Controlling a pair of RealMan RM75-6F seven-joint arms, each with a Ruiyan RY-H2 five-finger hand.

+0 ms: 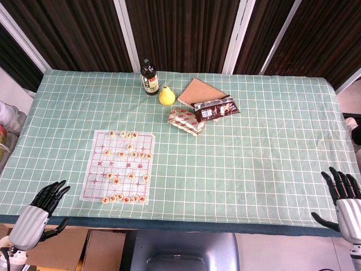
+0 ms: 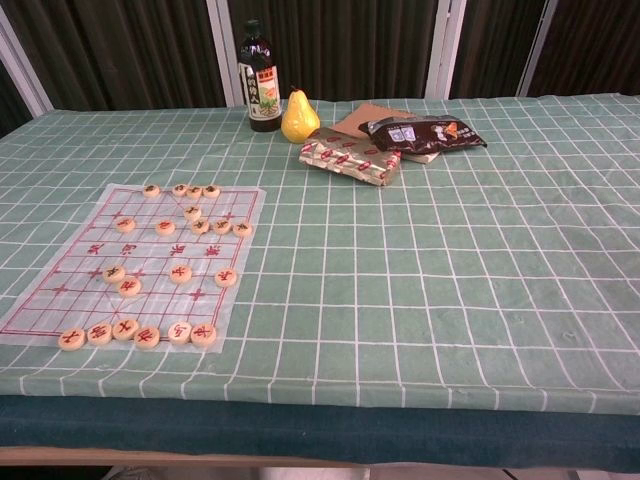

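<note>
Both hands hover off the near edge of the surface (image 1: 237,164), holding nothing: left hand (image 1: 46,199) and right hand (image 1: 342,189), fingers spread. The chess board (image 1: 119,165) lies nearest the left hand. Approach the near-row chess pieces (image 1: 123,199) from above, pinching one without disturbing neighbours.

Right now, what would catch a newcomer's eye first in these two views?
The chess board with round pieces lies on the left of the green checked cloth. At the far side a dark bottle and a yellow pear stand by two snack packs. Both hands, left hand and right hand, hang open off the near edge, holding nothing.
</note>
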